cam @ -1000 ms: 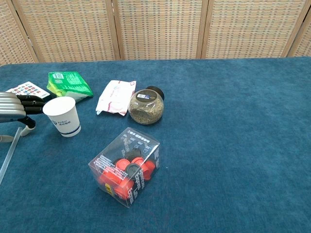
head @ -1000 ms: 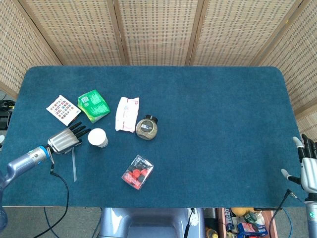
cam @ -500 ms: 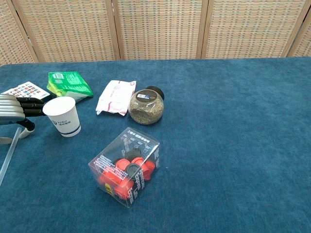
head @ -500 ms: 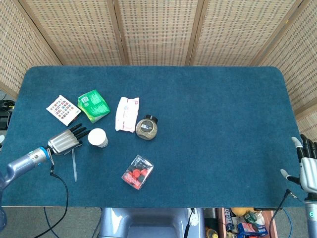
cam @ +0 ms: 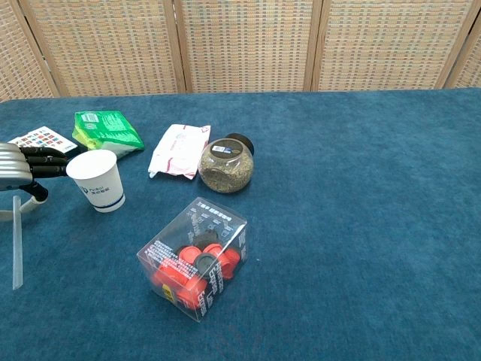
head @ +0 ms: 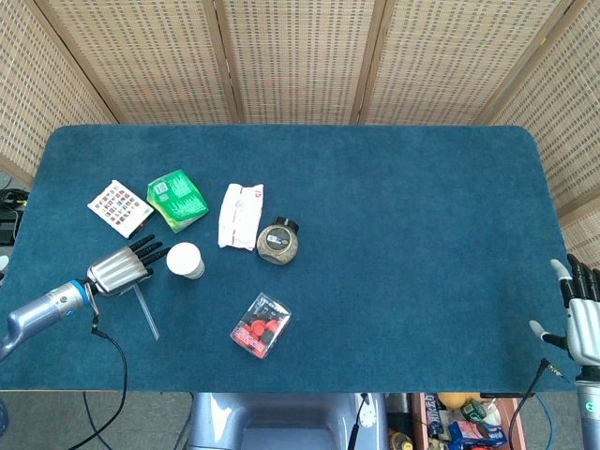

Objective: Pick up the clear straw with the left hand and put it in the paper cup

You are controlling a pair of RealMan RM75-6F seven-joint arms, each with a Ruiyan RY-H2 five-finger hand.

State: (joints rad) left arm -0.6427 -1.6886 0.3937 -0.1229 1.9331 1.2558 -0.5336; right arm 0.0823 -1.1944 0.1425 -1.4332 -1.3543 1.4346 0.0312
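The clear straw (head: 145,312) is thin, transparent and straight. Its upper end is pinched in the left hand (head: 119,268), just left of the paper cup (head: 186,260). In the head view its long axis slants down and slightly right toward the table's near edge. The right hand (head: 581,314) hangs with fingers apart, holding nothing.

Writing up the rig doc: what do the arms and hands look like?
Left hand: ribbed silver back, black fingers, blue ring at the wrist, silver forearm, black cable trailing off. Right hand: pale grey with black fingers, thin black cable at its wrist.
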